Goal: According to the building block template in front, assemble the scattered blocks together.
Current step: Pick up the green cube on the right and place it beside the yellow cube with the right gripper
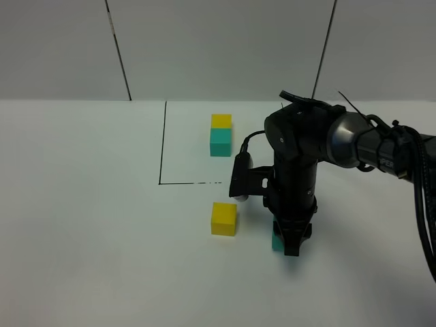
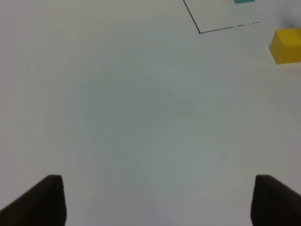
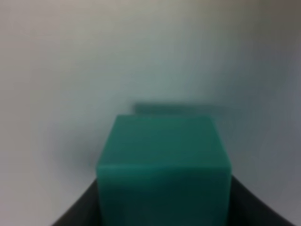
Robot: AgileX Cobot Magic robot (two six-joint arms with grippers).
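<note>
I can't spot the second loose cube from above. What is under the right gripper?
The teal cube sits between the fingers of the right gripper, as the wrist view shows. From above only one teal edge shows; the arm covers the rest.

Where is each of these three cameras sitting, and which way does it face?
Exterior high: mounted high, facing down across the table at the template, yellow cube and teal cube; the right arm and right gripper show.
Left wrist: wrist-mounted, looking down at bare table; the left gripper fingertips show, wide apart.
Right wrist: wrist-mounted, close on the teal cube between its dark fingers.
Shared: exterior and left wrist both show the yellow cube and the black outline.
</note>
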